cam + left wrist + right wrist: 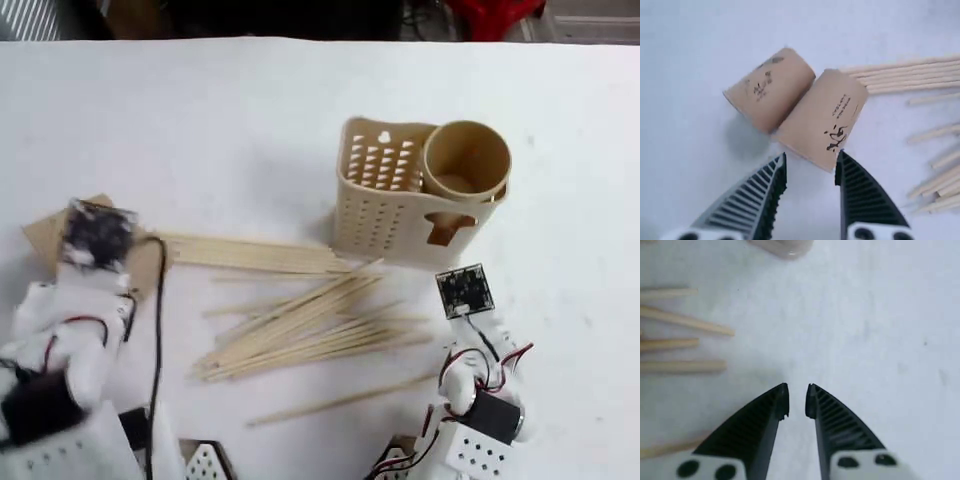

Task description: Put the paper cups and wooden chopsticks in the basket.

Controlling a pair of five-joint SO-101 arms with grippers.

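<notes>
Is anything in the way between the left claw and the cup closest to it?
No, nothing visible is. The open left gripper sits right at the nearer paper cup, with bare table around it. The second paper cup lies against the first on its far side, not in between.

I count three paper cups in all: one upright cup standing in the basket, which is the only basket I see, and two more on their sides, the first lying cup and the second lying cup. The wooden chopsticks overlap in a loose heap, so I cannot give an exact figure, but there are well over a dozen. I also count one stray chopstick lying apart from the rest.
</notes>
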